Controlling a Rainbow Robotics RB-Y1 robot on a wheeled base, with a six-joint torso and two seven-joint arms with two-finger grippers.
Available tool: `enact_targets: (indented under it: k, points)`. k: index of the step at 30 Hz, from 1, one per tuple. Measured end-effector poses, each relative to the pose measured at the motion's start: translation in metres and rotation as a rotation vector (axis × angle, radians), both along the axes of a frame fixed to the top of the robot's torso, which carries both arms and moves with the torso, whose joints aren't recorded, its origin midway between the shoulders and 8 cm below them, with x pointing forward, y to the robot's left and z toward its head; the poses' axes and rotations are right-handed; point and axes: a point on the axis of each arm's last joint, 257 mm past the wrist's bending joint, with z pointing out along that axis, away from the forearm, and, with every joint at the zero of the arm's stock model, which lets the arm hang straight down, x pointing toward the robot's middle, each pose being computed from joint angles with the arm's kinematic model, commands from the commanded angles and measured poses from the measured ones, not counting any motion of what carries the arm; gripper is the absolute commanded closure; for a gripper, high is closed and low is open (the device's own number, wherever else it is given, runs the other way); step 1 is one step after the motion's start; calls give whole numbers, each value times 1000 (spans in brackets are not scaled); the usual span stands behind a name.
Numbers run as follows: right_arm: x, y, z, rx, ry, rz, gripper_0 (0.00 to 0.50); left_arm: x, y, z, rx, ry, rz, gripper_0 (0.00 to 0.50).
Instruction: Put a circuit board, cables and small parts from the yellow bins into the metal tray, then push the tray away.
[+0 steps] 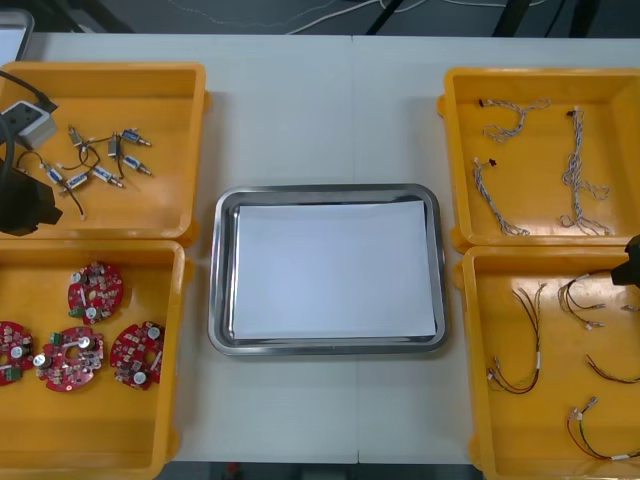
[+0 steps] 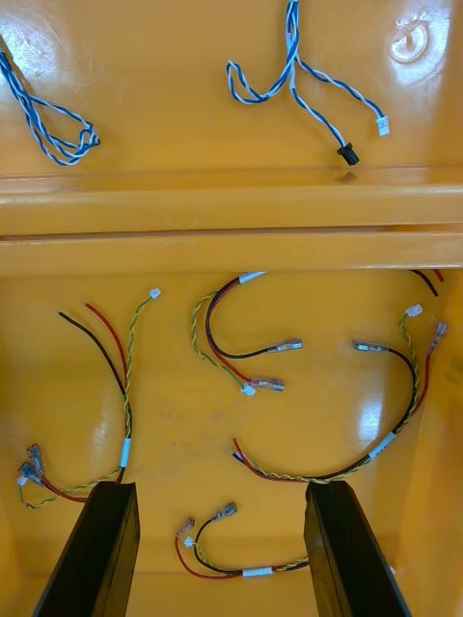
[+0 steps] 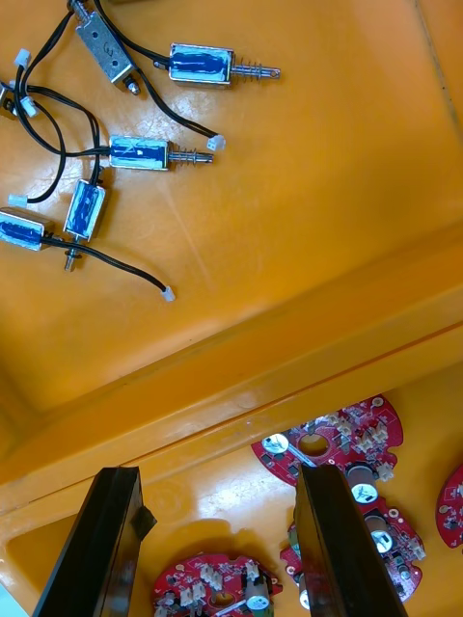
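Observation:
The metal tray (image 1: 326, 191), white inside, lies at the table's middle with nothing in it. My left gripper (image 1: 24, 206) hangs open over the wall between the two left bins; in the left wrist view the left gripper (image 3: 217, 472) has red circuit boards (image 3: 330, 442) just past its fingertips and small metal parts (image 3: 145, 151) farther off. My right gripper (image 1: 630, 266) is open over the near right bin; in the right wrist view the right gripper (image 2: 220, 490) has a red and yellow cable (image 2: 231, 561) lying between its fingers, untouched.
Several circuit boards (image 1: 95, 288) fill the near left bin (image 1: 100, 440). Small metal parts (image 1: 100, 160) lie in the far left bin (image 1: 170, 75). Blue and white cables (image 1: 575, 170) lie in the far right bin (image 1: 455, 150). Red and yellow cables (image 1: 520, 352) lie in the near right bin (image 1: 472, 380).

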Motion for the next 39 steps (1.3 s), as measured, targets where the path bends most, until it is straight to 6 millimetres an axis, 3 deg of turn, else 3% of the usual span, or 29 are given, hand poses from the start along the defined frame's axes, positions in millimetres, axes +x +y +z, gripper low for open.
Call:
enact_targets:
  k: [39]
  points:
    - [0, 0, 0, 0, 0, 0, 0, 0, 0, 0, 0, 0, 0, 37]
